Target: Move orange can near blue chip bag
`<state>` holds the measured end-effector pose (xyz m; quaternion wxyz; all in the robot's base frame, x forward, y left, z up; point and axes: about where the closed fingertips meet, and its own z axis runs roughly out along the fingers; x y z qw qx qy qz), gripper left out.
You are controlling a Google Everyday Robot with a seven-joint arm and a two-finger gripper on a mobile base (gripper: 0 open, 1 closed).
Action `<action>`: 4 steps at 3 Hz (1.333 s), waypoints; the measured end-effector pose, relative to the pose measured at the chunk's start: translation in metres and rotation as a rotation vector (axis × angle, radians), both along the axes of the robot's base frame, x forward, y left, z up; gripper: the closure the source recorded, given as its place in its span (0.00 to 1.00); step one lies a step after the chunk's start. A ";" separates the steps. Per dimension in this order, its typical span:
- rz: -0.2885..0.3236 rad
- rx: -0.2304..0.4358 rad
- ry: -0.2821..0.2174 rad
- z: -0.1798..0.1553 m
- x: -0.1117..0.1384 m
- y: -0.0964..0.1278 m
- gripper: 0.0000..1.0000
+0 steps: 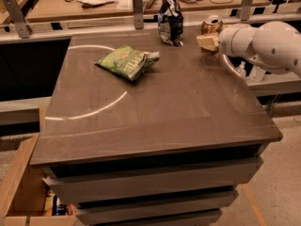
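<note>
We see the pincer (207,42) at the far right of the dark brown surface (164,107), reaching in from the right on a white arm (263,44). It is closed on the orange can (212,26): a tan finger lies across the front of the can's lower half, and the can's silver top stands clear above it. The can is upright. We cannot tell whether its base touches the surface or hangs just above it.

The blue chip bag (170,20) stands near the far edge of the surface, just to the left of the can, with its pinched top pointing up. A narrow gap separates bag and can; they are near each other but not touching.

A green chip bag (127,61) lies flat further left and nearer to us, well apart from the pincer. A pale curved line (94,109) runs across the left half of the surface. Below the surface's left corner we see an open cardboard box (19,182) on the floor.
</note>
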<state>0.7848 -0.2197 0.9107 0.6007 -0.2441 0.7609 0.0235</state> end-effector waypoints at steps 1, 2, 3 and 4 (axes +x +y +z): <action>-0.031 0.043 0.010 -0.005 0.033 -0.001 1.00; -0.056 0.088 0.015 -0.009 0.057 0.003 1.00; -0.074 0.115 0.010 -0.010 0.073 0.007 1.00; -0.090 0.127 0.017 -0.012 0.084 0.011 0.82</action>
